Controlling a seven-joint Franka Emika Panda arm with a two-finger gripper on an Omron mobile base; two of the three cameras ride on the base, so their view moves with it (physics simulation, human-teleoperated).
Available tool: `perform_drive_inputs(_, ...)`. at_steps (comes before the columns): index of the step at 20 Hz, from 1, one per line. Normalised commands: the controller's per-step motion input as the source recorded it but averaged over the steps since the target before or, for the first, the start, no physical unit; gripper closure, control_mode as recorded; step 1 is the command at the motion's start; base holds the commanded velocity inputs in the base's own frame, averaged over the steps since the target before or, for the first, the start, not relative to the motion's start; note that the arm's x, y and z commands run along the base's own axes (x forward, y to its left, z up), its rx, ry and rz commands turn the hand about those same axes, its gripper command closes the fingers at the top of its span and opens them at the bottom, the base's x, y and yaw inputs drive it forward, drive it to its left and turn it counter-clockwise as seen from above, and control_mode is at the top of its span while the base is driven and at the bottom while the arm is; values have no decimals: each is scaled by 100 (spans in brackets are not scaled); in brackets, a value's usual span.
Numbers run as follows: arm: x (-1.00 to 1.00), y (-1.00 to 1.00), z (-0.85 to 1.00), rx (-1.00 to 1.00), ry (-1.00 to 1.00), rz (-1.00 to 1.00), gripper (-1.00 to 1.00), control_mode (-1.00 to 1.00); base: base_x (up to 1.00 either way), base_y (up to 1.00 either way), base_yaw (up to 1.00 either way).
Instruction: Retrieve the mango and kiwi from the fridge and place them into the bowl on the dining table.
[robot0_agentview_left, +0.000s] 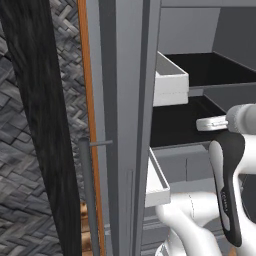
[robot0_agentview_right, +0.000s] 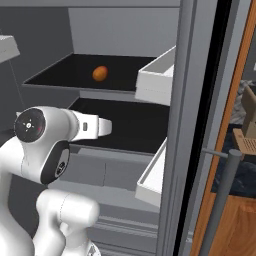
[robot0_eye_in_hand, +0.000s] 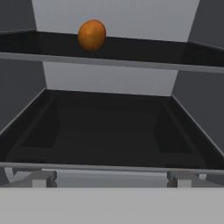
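Observation:
The fridge (robot0_agentview_left: 125, 125) stands open, its dark shelves (robot0_agentview_right: 125, 125) facing me. An orange mango (robot0_agentview_right: 100, 73) lies on the upper shelf, towards the front. In the hand view the mango (robot0_eye_in_hand: 92, 34) sits up and left of centre, one shelf above the level of my gripper (robot0_eye_in_hand: 113, 179). My fingertips (robot0_eye_in_hand: 43, 178) are spread wide with nothing between them, just in front of the lower shelf's front edge. The white hand (robot0_agentview_right: 97, 126) points into the fridge at the lower shelf. The kiwi, the bowl and the dining table are out of view.
White door shelves (robot0_agentview_left: 170, 82) jut in from the open left door, and another pair (robot0_agentview_right: 155, 80) from the right door. A thin grey bar handle (robot0_agentview_right: 222, 200) runs down the right door's outside. A dark streaked panel (robot0_agentview_left: 35, 125) stands left of the fridge.

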Motion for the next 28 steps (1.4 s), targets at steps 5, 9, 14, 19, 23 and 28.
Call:
perform_drive_inputs(5,0,0,0,0,0,0,-100,100,18,0,0)
perform_drive_inputs(9,0,0,0,0,0,0,-100,100,4,0,0)
perform_drive_inputs(14,0,0,0,0,0,0,-100,100,13,0,0)
perform_drive_inputs(19,0,0,20,0,4,0,-100,-100,0,0,0)
perform_drive_inputs(23,0,0,54,0,0,4,-100,-100,0,0,0)
perform_drive_inputs(28,0,1,63,0,0,10,-100,-100,0,0,0)
